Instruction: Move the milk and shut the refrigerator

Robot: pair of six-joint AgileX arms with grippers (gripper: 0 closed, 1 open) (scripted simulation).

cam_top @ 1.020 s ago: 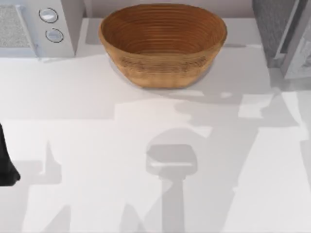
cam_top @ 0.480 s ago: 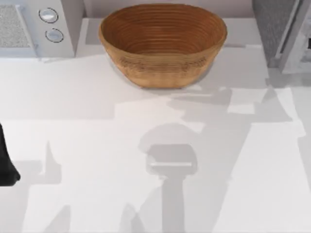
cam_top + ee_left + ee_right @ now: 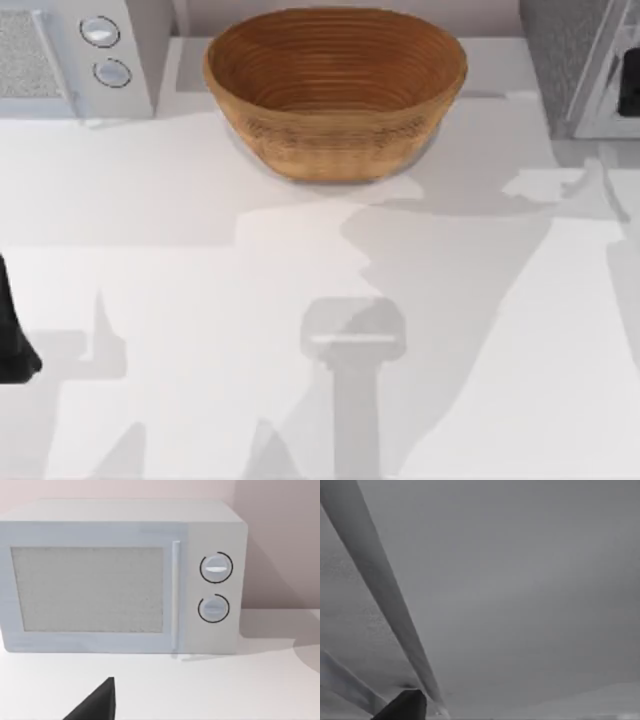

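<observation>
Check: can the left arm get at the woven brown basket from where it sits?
Probably yes. The left arm is parked at the table's left edge, and bare white tabletop lies between it and the woven brown oval basket; the light grey two-knob box stands off to the side.

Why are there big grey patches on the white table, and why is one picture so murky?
Top view: the patches are soft shadows falling across the table, including a T-shaped one below the basket. Right wrist view: dim and grey, close against a plain surface crossed by a slanted bar. Left wrist view: evenly lit, the knobbed box clear.
</observation>
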